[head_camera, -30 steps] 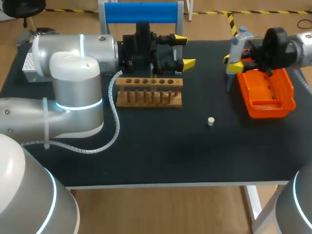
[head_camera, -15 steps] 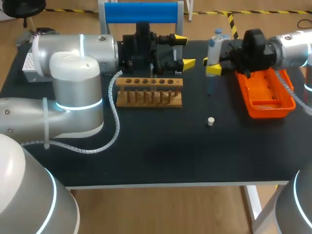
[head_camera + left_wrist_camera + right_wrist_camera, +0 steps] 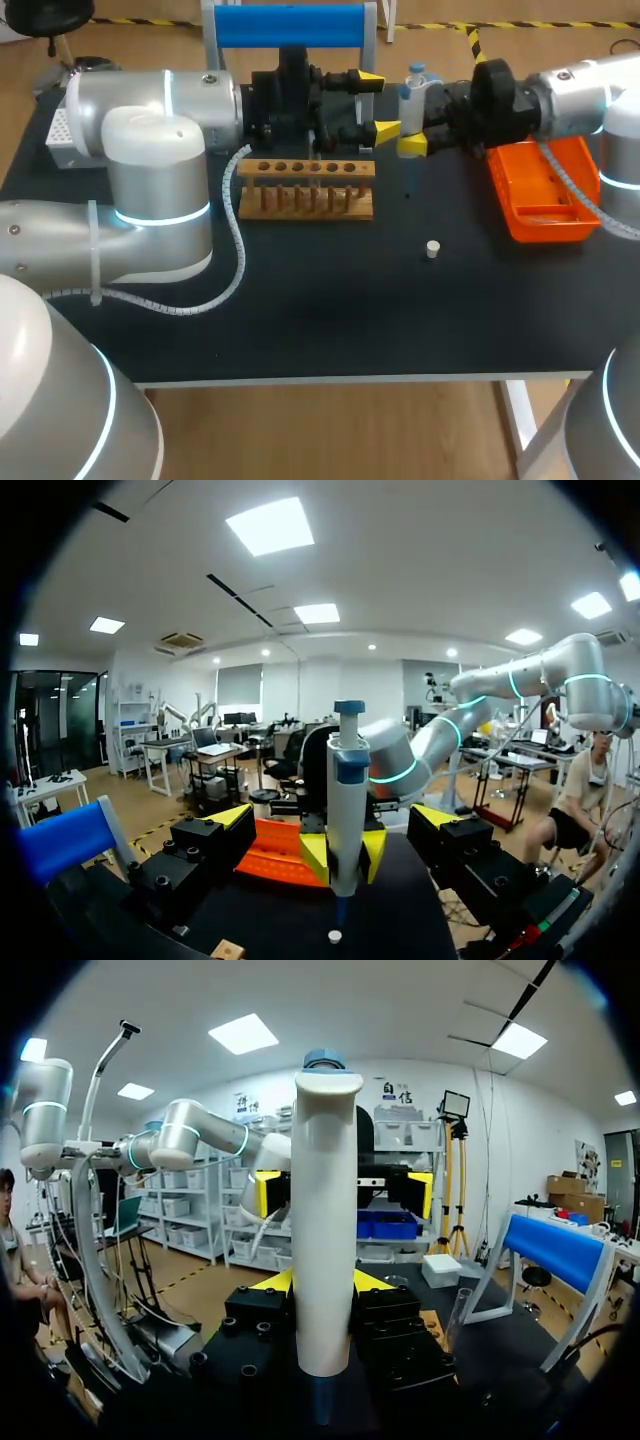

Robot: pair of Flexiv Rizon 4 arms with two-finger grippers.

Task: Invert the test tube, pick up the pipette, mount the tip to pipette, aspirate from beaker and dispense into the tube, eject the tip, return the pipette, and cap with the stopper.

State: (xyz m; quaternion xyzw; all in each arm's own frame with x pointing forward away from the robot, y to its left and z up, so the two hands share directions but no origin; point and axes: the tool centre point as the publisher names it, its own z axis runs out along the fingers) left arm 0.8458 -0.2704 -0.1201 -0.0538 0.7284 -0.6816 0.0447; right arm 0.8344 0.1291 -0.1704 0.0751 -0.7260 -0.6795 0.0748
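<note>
Tabletop point(image 3: 330, 310) — pipette point(image 3: 412, 96) between (right) fingers point(image 3: 412, 147)

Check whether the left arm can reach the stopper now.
Probably yes: the left gripper is open, the stopper lies alone on the table, though the pipette hangs close beside that gripper.

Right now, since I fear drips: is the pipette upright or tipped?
Upright. The pipette stands vertical between the fingers of the right gripper, plunger end above, narrow end pointing down toward the table.
</note>
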